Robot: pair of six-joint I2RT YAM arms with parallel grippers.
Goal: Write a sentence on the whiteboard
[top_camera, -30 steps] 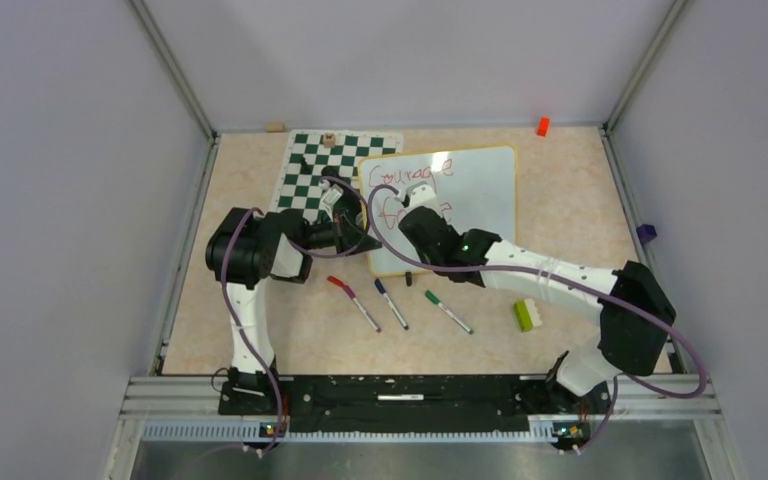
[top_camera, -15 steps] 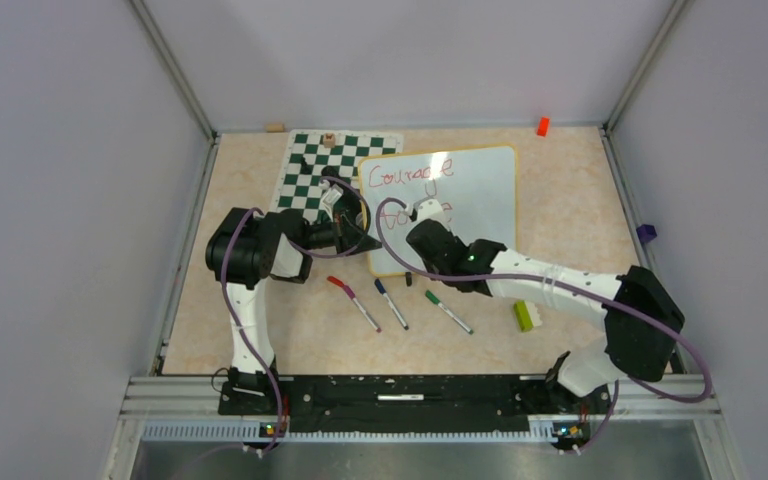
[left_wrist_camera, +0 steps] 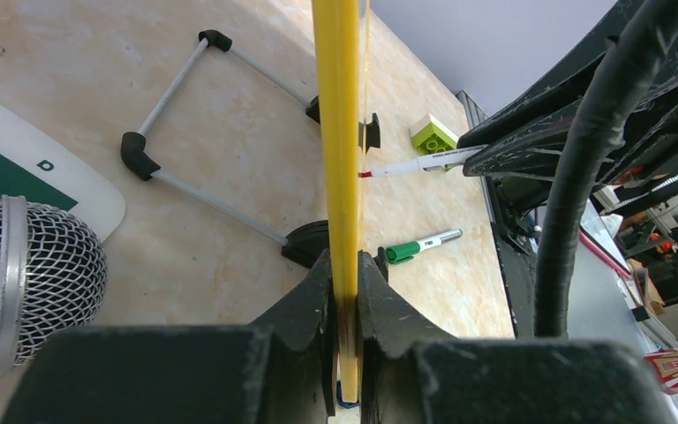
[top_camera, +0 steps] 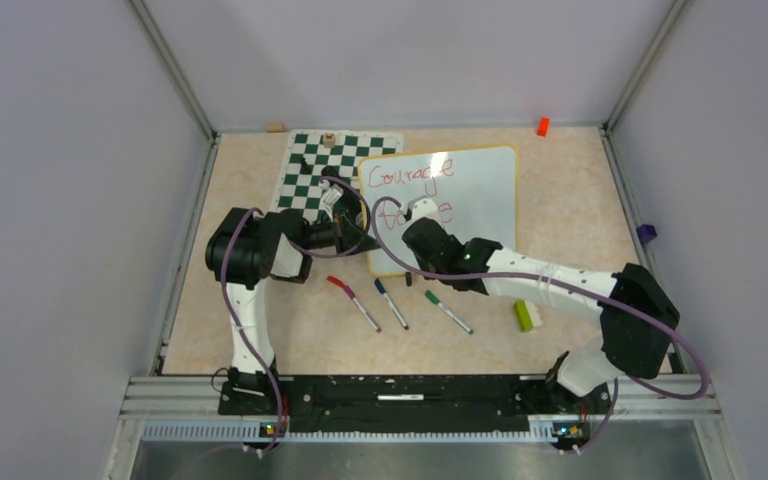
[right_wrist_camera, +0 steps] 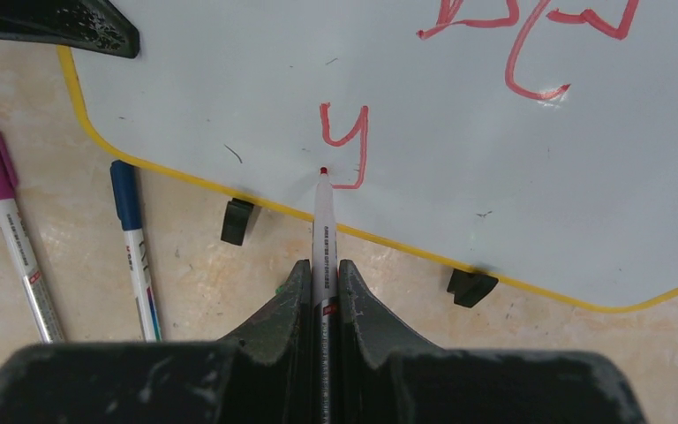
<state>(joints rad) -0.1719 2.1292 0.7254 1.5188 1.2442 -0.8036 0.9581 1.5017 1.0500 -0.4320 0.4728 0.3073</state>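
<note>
1. Propped up on the tan worktop (top_camera: 560,220) towards its far middle, the whiteboard (top_camera: 480,195) has its far left corner over the near right corner of the green-and-white chessboard mat (top_camera: 305,185).
2. The left jaws are closed on the board's yellow rim (left_wrist_camera: 339,177) at its left edge, one finger on each face.
3. The right jaws are closed on a red marker (right_wrist_camera: 324,234), which points away from the wrist towards the board.
4. The marker's red tip (right_wrist_camera: 322,170) sits at the board face just left of a red "y" (right_wrist_camera: 346,134). Whether it touches cannot be told.
5. Of the sentence (top_camera: 410,172), "Courage" reads along the top line. The second line is partly hidden by the right arm, and the "y" starts the third.
6. Two black clips (right_wrist_camera: 237,221) sit on the board's near edge, one on each side of the marker.
7. Three capped markers lie on the worktop near that edge: red-and-purple (top_camera: 353,302), blue (top_camera: 392,303) and green (top_camera: 448,311).
8. A lime-green block (top_camera: 525,315) lies to the right of them, beside the right arm.
9. An orange block (top_camera: 542,126) sits at the far edge.
</note>
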